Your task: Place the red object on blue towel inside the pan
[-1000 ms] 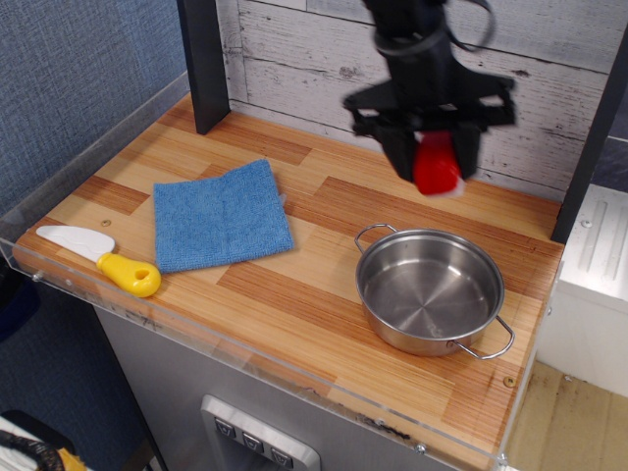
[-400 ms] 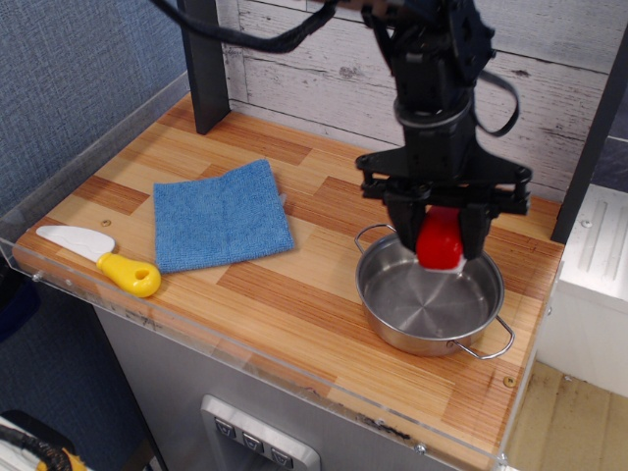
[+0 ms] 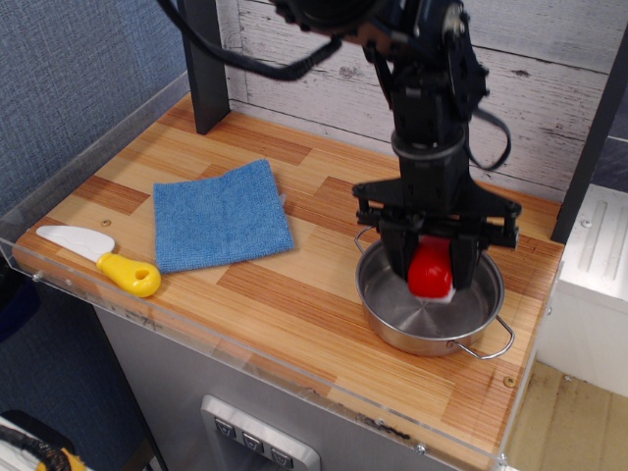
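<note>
My gripper (image 3: 432,278) is shut on the red object (image 3: 430,271), a glossy red block with a white base, and holds it low inside the pan (image 3: 392,324), just above or at its floor. The pan is a shiny steel one with two wire loop handles, at the right of the wooden counter. The blue towel (image 3: 221,215) lies flat and bare on the counter to the left, well apart from the pan. The arm hides the pan's far rim.
A white toy knife with a yellow handle (image 3: 101,259) lies at the front left beside the towel. A black post (image 3: 204,61) stands at the back left. A clear acrylic lip (image 3: 245,358) runs along the counter's front edge. A white plank wall stands behind.
My gripper has come down and slightly forward with the red object, from high above the pan's back edge into the pan. The towel, knife and pan have not moved.
</note>
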Tool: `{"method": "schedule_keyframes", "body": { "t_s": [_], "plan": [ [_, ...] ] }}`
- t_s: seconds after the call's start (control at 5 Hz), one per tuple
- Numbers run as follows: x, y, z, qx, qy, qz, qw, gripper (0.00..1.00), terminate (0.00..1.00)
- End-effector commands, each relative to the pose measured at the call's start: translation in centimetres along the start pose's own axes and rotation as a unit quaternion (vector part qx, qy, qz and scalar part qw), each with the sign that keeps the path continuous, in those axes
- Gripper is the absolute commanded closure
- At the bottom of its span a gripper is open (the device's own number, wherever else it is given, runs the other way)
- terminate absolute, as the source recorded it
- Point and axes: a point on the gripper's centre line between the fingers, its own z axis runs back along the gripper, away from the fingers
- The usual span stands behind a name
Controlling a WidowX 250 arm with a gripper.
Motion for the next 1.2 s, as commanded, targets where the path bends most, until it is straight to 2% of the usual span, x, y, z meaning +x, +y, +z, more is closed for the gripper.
{"method": "schedule_keyframes", "body": {
  "t_s": [0.0,0.4,0.6,1.0],
  "plan": [
    [-0.17,-0.15,-0.60,0.014,0.010,-0.017,0.9997,1.00,0.00],
    [0.44,-0.89,-1.39,0.030,0.018,-0.006,0.9994,1.00,0.00],
    [0.59,-0.85,-1.20,0.030,0.023,0.010,0.9992,0.00,0.00],
    [0.15,-0.63,-0.54,0.031,0.012,0.017,0.9993,0.00,0.00]
  ]
}}
